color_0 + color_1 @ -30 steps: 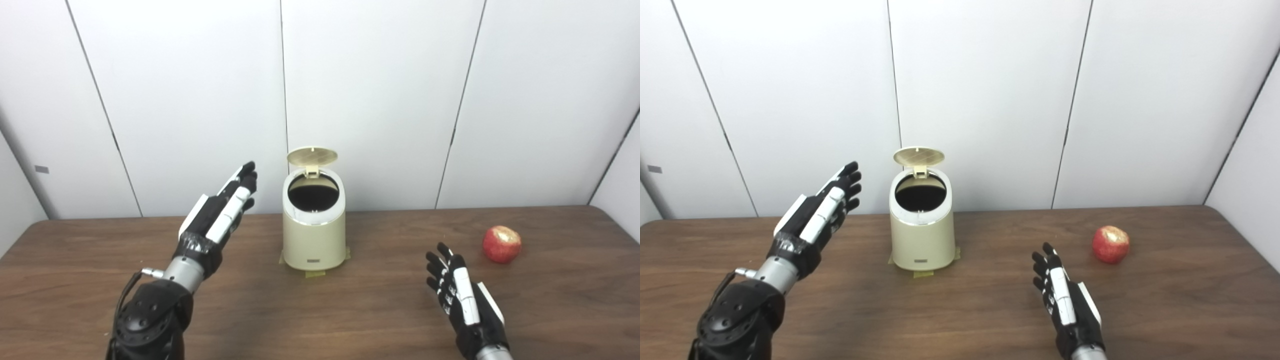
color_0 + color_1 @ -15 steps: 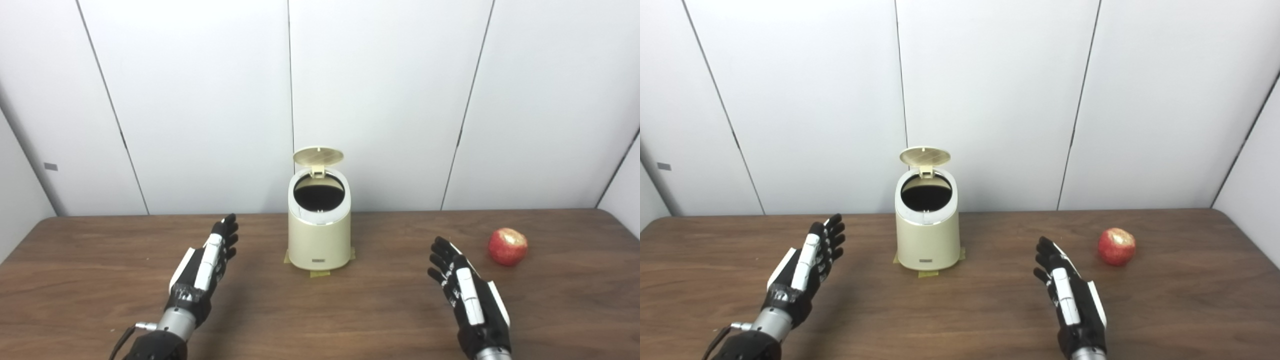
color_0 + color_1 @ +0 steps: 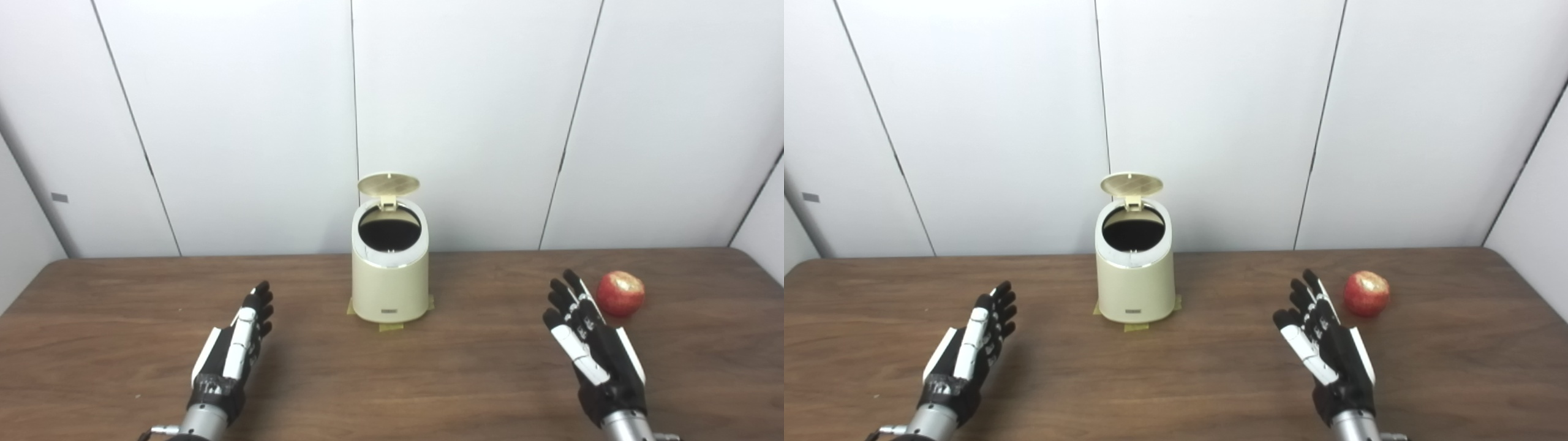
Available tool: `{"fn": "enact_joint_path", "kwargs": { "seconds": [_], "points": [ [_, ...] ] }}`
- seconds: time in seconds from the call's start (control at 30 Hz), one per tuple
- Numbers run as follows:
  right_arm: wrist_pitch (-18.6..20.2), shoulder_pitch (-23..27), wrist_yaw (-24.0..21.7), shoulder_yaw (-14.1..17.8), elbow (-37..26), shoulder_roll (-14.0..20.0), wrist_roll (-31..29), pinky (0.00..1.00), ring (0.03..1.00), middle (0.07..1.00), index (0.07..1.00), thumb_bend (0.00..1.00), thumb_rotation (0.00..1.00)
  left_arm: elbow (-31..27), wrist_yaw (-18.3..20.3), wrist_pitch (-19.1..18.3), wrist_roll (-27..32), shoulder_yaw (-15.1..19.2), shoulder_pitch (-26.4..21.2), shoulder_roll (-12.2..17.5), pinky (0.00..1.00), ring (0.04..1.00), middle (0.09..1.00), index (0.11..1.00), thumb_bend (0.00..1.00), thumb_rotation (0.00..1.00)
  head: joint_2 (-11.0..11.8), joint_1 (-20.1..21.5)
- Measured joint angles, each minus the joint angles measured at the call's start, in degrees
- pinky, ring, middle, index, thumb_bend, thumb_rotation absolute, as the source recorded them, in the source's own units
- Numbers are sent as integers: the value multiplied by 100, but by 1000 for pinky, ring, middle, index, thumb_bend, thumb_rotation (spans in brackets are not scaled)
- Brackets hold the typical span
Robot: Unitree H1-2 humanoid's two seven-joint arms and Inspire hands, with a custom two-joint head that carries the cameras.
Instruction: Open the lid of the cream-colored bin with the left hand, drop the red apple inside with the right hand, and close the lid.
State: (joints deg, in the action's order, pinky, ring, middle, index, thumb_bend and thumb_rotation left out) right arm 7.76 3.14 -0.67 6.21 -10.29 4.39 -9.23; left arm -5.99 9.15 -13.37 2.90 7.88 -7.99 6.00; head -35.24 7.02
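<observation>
While lid (image 3: 388,182) up, both hands empty, spread.

My left hand (image 3: 233,352) hovers low, fingers straight and apart, holding nothing; my right hand (image 3: 593,349) is raised, fingers spread, palm empty, tilted leftward

A lab-like test room: bare white wall panels (image 3: 465,116) behind a plain wooden table (image 3: 392,380).
</observation>
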Motion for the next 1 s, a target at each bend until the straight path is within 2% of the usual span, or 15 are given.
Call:
{"fn": "enact_joint_path", "kwargs": {
  "seconds": [0.07,0.17,0.27,0.37,0.47,0.53,0.6,0.7,0.8,0.9,1.0],
  "points": [
    [22,37,-15,5,1,93,40,864,942,960,980,818,374,-28,-5,89,-21,3,24,169,1000,1000,1000,1000,568,983,-9,54],
    [92,109,106,15,-16,243,420,808,909,959,975,808,402,-63,-33,119,-40,22,60,370,1000,1000,1000,1000,600,952,-36,256],
    [520,113,289,-19,-361,338,1003,859,905,953,963,781,391,-127,-72,119,-89,20,135,452,1000,1000,1000,1000,618,948,-44,379],
    [888,118,407,-188,-760,501,1882,802,874,899,924,786,375,-148,-77,117,-71,26,179,458,1000,1000,1000,1000,622,925,-71,432],
    [1129,152,421,-283,-882,802,2653,858,886,894,924,819,346,-149,-77,114,21,127,177,479,1000,1000,1000,1000,583,929,-80,519],
    [1350,173,418,-304,-910,1024,3144,817,875,883,924,838,368,-158,-80,104,38,183,177,535,1000,1000,1000,1000,595,918,-106,711],
    [1608,207,392,-326,-919,1224,3569,827,899,900,926,833,368,-231,-75,87,53,210,177,585,1000,1000,1000,1000,590,915,-123,809],
    [1894,329,212,-329,-935,1324,3981,865,937,928,915,820,289,-416,-41,39,55,179,179,623,1000,1000,1000,1000,600,910,-159,967],
    [1912,471,-7,-332,-914,1354,4266,832,935,916,904,841,268,-625,-15,-118,55,98,186,625,1000,1000,1000,1000,573,928,-176,1029],
    [1911,719,-280,-281,-671,1558,4690,807,952,942,935,852,265,-788,-27,-259,55,85,238,624,1000,1000,1000,1000,522,946,-194,1152],
    [1921,920,-585,-173,-389,1741,5304,847,975,957,962,847,245,-938,-82,-468,54,129,267,614,1000,1000,1000,1000,522,968,-220,1354]
  ]
}}
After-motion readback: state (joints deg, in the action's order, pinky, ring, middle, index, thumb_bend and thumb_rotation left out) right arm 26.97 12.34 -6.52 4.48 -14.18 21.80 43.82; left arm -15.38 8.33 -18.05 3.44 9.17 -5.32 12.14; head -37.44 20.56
